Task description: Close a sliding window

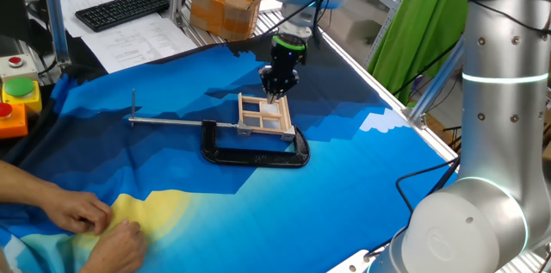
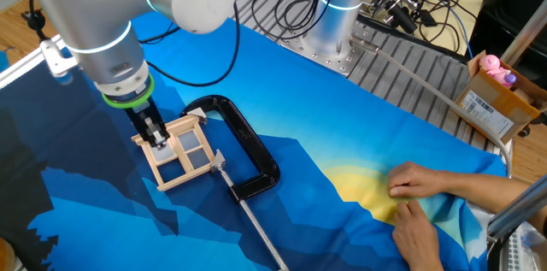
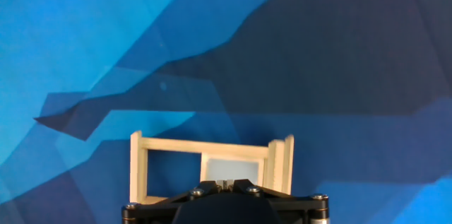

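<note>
Hands: two bare human hands [image 1: 90, 226] rest on the yellow patch of the cloth at the near edge in one fixed view, well apart from the robot's work.
Cloth: a blue patterned cloth [image 1: 362, 161] covers the table.
Sliding window: the sliding window [image 1: 265, 114] of pale wood lies flat on the cloth near the table's middle, its frame touching the clamp; in the other fixed view [image 2: 182, 154] the crossbars and translucent panes show.
Clamp: a black C-clamp [image 2: 248, 147] lies just beside the window, its long metal bar [image 1: 172, 121] running away across the cloth.
Gripper: the gripper [image 1: 276, 92] points straight down at the window's far end, fingertips at or on the frame.
Jaws: narrow, close together at the window; whether they pinch anything I cannot tell.
Hand view: the gripper's black body fills the bottom edge, with the window frame [image 3: 212, 152] directly beyond it.
Background: a keyboard [image 1: 125, 6] and a cardboard box [image 1: 225, 2] sit past the table.
</note>
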